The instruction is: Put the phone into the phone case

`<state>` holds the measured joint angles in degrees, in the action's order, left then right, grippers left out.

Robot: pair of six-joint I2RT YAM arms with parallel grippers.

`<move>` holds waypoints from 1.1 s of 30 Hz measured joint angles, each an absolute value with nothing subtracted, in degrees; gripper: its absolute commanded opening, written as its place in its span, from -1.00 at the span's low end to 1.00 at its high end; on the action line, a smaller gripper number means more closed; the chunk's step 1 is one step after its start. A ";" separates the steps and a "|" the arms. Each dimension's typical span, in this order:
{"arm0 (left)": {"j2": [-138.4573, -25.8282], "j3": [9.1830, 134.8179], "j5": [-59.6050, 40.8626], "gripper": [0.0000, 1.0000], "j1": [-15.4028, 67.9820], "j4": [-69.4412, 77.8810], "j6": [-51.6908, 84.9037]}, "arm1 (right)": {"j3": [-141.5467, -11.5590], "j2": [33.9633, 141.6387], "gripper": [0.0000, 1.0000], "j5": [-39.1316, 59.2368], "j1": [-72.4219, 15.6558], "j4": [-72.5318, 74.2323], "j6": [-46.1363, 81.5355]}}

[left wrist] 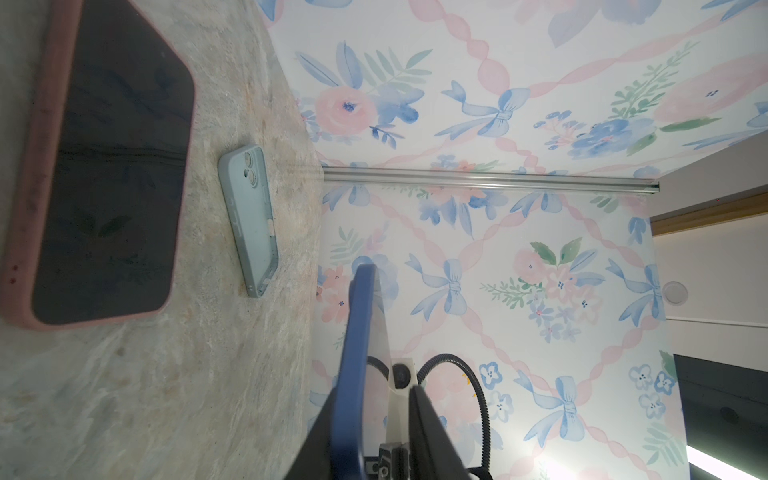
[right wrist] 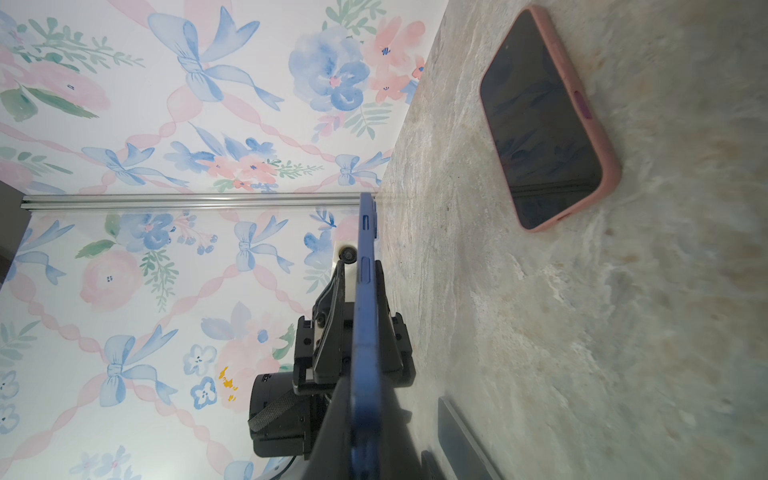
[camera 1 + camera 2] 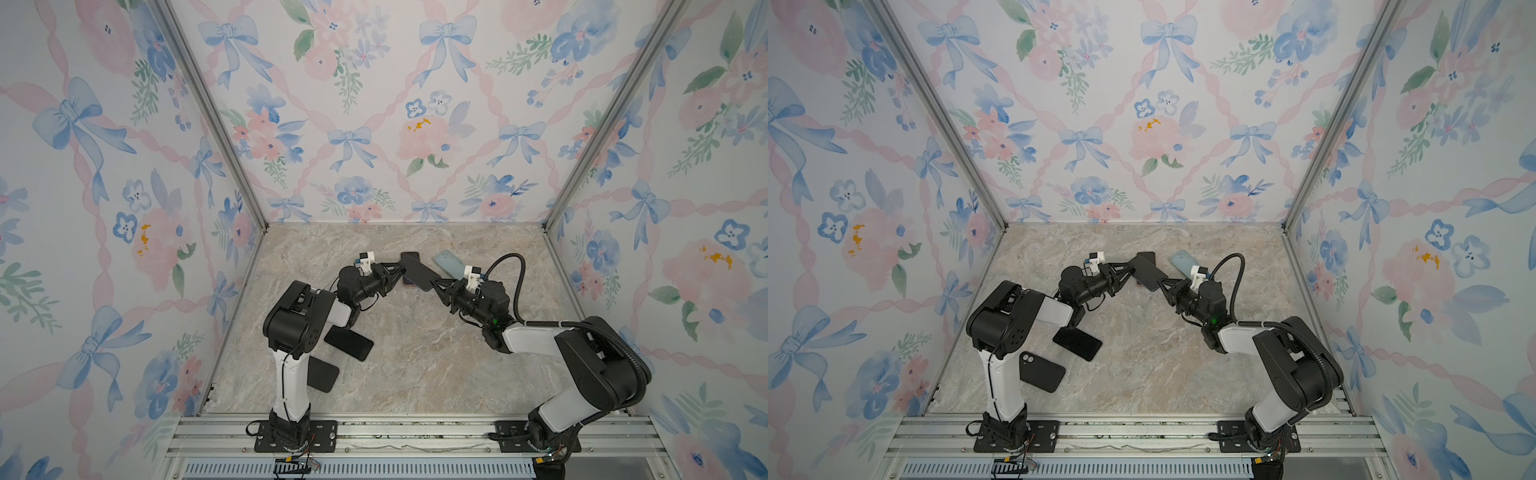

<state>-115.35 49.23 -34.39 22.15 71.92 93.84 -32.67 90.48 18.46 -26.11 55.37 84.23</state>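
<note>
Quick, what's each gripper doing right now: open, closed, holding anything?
Left gripper: open, jaws loosely either side of the blue phone.
Right gripper: shut on the blue phone.

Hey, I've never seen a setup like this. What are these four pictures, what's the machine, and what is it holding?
It is a robot with two arms bolted at the edge of a marble-patterned tabletop, inside a booth with floral walls. Two pictures look down from overhead and show almost the same view. The other two come from small cameras on each arm's wrist, so they look tilted.

Each arm ends in a two-fingered gripper. The right gripper is shut on a phone in a blue case, held above the table. The left gripper is at its other end, fingers slightly apart.

Lying flat are a phone in a pink case, an empty pale green case, a black phone and a black case.
</note>
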 measured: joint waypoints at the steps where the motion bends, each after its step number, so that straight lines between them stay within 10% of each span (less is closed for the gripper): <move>1: -115.35 49.76 -34.52 -0.38 22.31 71.20 93.01 | -32.40 89.45 -0.88 18.55 -25.45 54.33 83.92; 33: -136.68 110.10 -15.73 -0.02 38.50 -14.00 47.13 | -30.44 53.74 -0.97 23.86 4.29 13.72 67.70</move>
<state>-136.68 110.10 -15.73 38.50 -14.00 47.13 -30.44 53.74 23.86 4.29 13.72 67.70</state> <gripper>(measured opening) 0.488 0.099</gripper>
